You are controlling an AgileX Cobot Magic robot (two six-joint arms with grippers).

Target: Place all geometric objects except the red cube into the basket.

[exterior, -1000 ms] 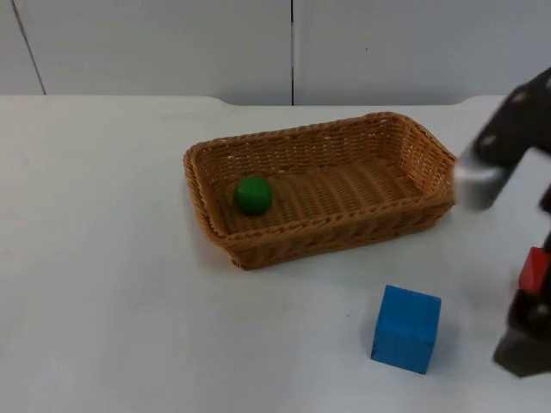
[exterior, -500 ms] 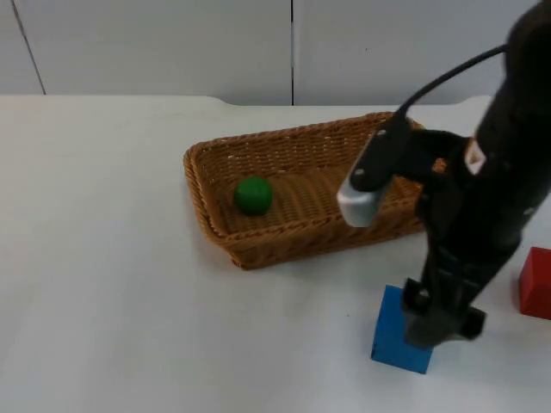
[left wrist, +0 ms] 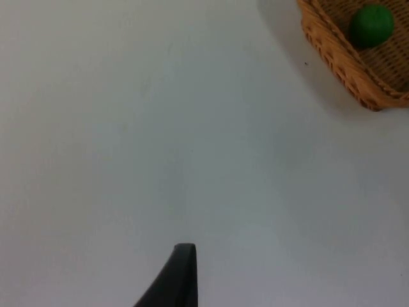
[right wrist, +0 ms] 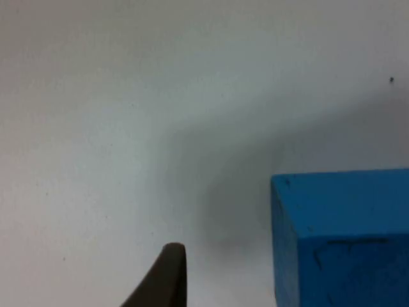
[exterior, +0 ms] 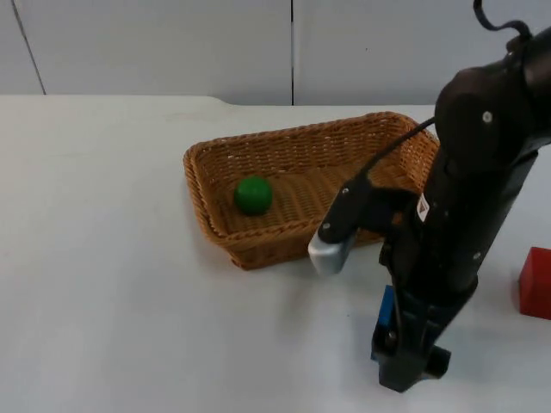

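White bench (exterior: pixel 112 284), grey wall behind. My right end effector (exterior: pixel 405 374) hangs right over the blue cube (right wrist: pixel 342 236), which sits just in front of the basket (exterior: pixel 250 245); can't tell if it's spread or clenched. Green ball (exterior: pixel 253 195) is in the basket, red cube (exterior: pixel 535 282) off beside. Left arm waits.
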